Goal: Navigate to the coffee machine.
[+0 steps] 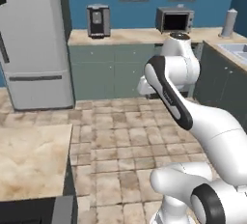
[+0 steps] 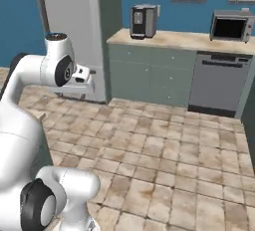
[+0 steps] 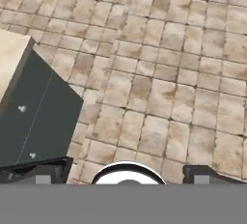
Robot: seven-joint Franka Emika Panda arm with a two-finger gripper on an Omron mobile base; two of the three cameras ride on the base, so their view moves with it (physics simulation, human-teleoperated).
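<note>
Left base view puts the coffee machine [image 1: 98, 21] in the upper middle of the frame, standing on the beige counter [image 1: 135, 36] against the blue wall, well apart from the robot across the tiled floor [image 1: 120, 136]. To its right on the same counter sits the microwave [image 1: 175, 20], and at the upper right a paper towel roll on a holder stands just beside a sink [image 1: 236, 50]. A grey fridge [image 1: 34, 39] fills the upper left, and a beige island top [image 1: 31, 160] lies at the lower left.

Right base view shows the coffee machine [image 2: 143, 21] at the upper middle, near the left end of the counter [image 2: 184, 40], with the microwave [image 2: 230, 26] at the upper right and a grey dishwasher front [image 2: 216, 84] below it, which the arm hides in the left view. The fridge [image 2: 69, 21] stands at the upper left behind the arm's wrist.

Hand view looks down on floor tiles [image 3: 159, 73] and a dark cabinet side [image 3: 38, 117] with a beige top at the left. The gripper [image 3: 128, 177] shows just the finger [image 3: 36, 175] tips at the bottom edge, set wide apart with nothing between them.

No writing can be read anywhere.
</note>
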